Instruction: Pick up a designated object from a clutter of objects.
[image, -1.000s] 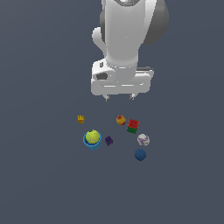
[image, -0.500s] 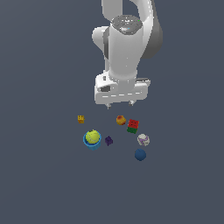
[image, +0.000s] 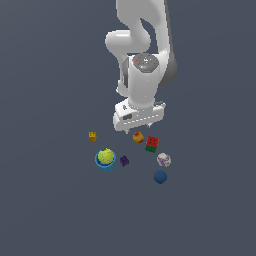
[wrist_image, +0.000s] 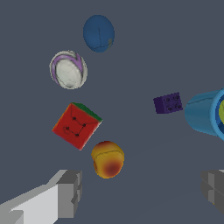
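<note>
The end effector (wrist_image: 140, 188) hung low over the counter (image: 50, 210) with its fingers (wrist_image: 70, 192) spread wide and nothing between them. In the wrist view the designated fruit (wrist_image: 107, 159) lay just ahead of the near finger, not yet between the two. In the exterior view the fruit (image: 138, 137) sat just below the white hand, roughly at the middle of the clutter.

It looked small, round and smooth, so probably light but apt to roll or squirt out of a poor pinch. The safest hold seemed to be across its widest part, with the fingers low on either side.

The red-green block (wrist_image: 77, 125) stood just beside the fruit, at about ten o'clock from it in the wrist view, and looked the likeliest thing for a finger to strike. The purple cube (wrist_image: 168, 104) lay at about two o'clock, well apart, with the blue cup (wrist_image: 202, 113) beyond it holding the yellow-green ball (image: 105, 156). Farther off were the white patterned ball (wrist_image: 68, 69) and the dark blue ball (wrist_image: 99, 33). The yellow cube (image: 92, 135) sat alone, well clear.
</note>
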